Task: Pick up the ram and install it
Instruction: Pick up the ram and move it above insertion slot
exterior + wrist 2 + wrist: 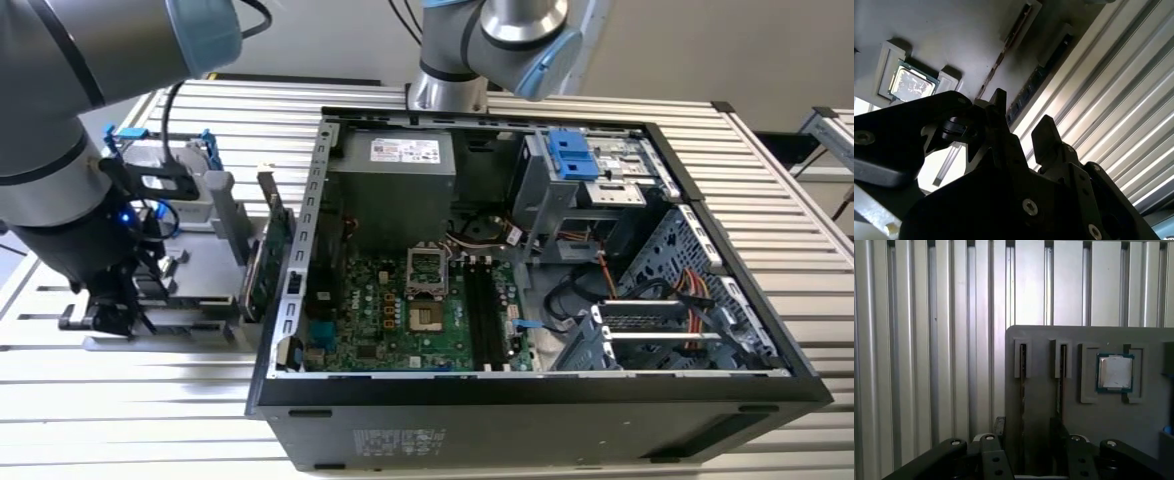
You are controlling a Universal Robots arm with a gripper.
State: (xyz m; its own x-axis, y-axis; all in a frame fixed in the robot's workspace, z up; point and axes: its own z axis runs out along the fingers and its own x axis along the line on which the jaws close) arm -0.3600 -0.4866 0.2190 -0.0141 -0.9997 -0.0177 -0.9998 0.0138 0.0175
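Note:
In both wrist views the ram (1023, 385) (1028, 86) stands edge-on in the slot of a grey holder (1044, 345) that is farthest from a square processor chip (1114, 372). A second thin stick (1060, 382) sits in the neighbouring slot. My gripper (1027, 424) (1022, 114) is open, with one dark finger on each side of the ram and no visible contact. In the exterior view the gripper (100, 312) hangs low over the grey holder (200, 300) on the exterior view's left, beside the open computer case (534, 390). Black memory slots (483, 320) run along the motherboard.
A green circuit card (274, 250) stands upright between the holder and the case wall. A hard drive in a blue-clipped frame (187, 175) sits behind the holder. Cables (667, 290) and a drive cage (587, 165) fill the case's right side. The table is ribbed aluminium (134, 400).

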